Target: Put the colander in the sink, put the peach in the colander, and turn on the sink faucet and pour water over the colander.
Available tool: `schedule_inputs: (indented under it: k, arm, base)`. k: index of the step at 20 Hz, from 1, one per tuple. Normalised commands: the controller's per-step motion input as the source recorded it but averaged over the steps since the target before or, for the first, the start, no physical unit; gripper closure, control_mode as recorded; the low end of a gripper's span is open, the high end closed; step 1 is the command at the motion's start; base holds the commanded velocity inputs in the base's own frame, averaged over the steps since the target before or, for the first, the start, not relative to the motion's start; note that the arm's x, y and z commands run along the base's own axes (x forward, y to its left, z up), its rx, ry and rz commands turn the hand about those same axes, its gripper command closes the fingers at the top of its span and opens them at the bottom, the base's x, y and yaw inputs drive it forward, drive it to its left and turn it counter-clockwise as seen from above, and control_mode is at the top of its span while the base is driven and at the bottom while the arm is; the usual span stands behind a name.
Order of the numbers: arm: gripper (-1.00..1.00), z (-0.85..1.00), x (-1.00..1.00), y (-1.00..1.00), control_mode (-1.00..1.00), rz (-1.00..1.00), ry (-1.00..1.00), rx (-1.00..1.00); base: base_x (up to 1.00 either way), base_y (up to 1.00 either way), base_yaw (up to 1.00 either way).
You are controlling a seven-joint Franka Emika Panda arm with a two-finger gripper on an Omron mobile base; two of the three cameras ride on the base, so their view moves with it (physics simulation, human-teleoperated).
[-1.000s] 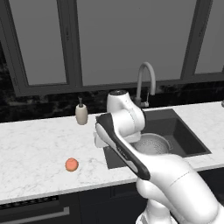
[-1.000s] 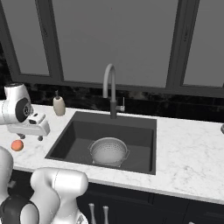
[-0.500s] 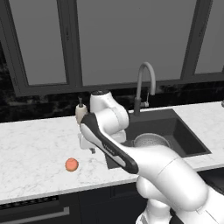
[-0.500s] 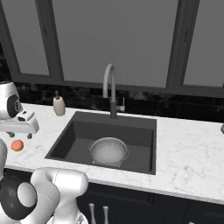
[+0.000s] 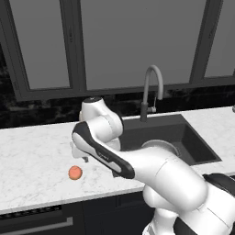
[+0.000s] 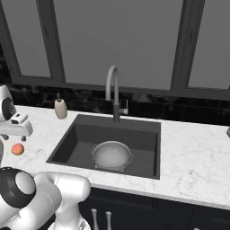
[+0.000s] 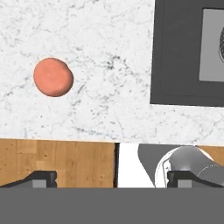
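1. I see the peach [image 7: 53, 77] lying on the white marble counter [image 7: 100, 52], to the left of the sink [image 6: 108, 141] and well apart from its rim; it is a small, smooth, slightly flattened orange-pink ball.
2. The colander [image 6: 112, 155], a round silvery-grey metal bowl with perforated sides, sits upright on the floor of the sink, forward of the sink faucet [image 6: 114, 92]; I judge that step done.
3. My gripper [image 7: 112, 177] hangs above the counter left of the sink. Its two dark tips are spread wide with nothing between them, and the peach lies off to one side of their line, not under it.
4. I expect the peach to be light and somewhat soft. Being round, it may roll on the hard polished marble if nudged.
5. I would take it across its widest middle, one finger on each side, with a gentle squeeze so it neither squirts out nor bruises.
6. The sink is a dark grey matte rectangular basin. The faucet is a stiff grey gooseneck with a small side lever, and no water runs.
7. A beige soap dispenser [image 6: 60, 108] stands behind the sink's left corner.
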Motion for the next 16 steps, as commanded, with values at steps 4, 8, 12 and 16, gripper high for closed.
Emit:
schedule_inputs:
  k: [4, 8, 12, 16]
  arm:
    - [-1.00, -0.14, 0.24, 0.29, -1.00, 0.00, 0.00, 0.00]
    - [-1.00, -0.12, 0.29, 0.29, -1.00, 0.00, 0.00, 0.00]
    - [-1.00, -0.25, 0.21, 0.18, -1.00, 0.00, 0.00, 0.00]
    - [-1.00, -0.21, 0.24, 0.17, -1.00, 0.00, 0.00, 0.00]
  base:
    - [0.00, 0.00, 0.00]
    - [0.00, 0.00, 0.00]
    - [0.00, 0.00, 0.00]
    - [0.00, 0.00, 0.00]
